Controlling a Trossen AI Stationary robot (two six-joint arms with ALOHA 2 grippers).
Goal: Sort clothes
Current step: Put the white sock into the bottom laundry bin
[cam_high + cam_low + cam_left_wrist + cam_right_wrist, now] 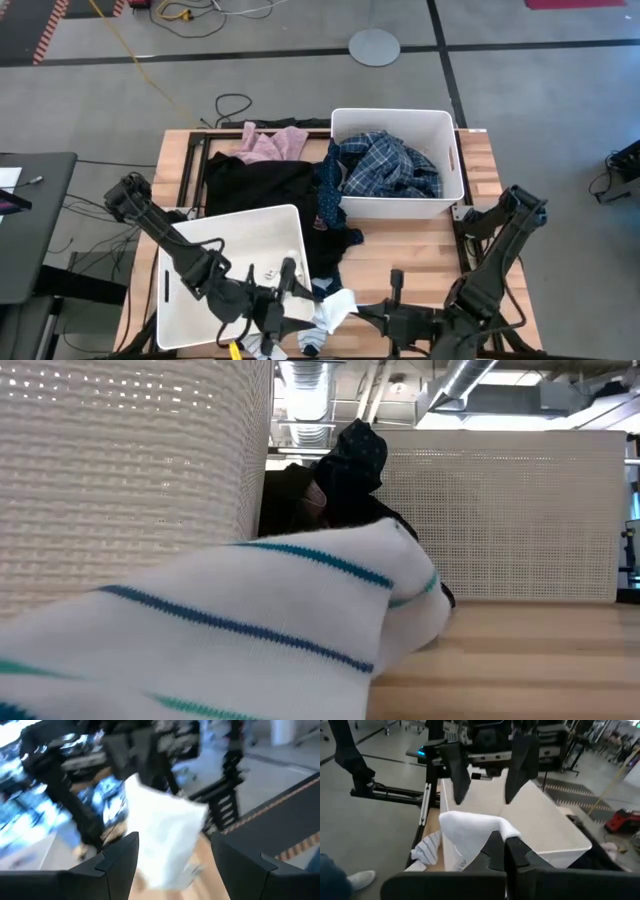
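My right gripper (503, 851) is shut on a small white sock (470, 831) near the table's front edge; the sock also shows in the high view (335, 308). My left gripper (172, 855) is open and faces it from the left, by the near white bin's (190, 235) right corner; the sock shows beyond the fingers, and I cannot tell whether they touch it. A striped sock (425, 851) lies on the table below. The plaid shirt (395, 165) lies in the far bin (390, 114). The black garment (255, 185), pink garment (270, 145) and dark blue patterned piece (330, 200) lie on the table. My right gripper pinches the white sock at one edge (496, 831) between its two shut fingers. The fingers come level from the table's right side. The sock is lifted clear of the table and bulges out past the fingertips toward my left gripper.
The striped sock fills the front of the low view (250, 630), against the near bin's wall (120, 460). The dark blue piece hangs over the far bin's left wall. Bare wood (410, 245) lies between the bins and my right arm.
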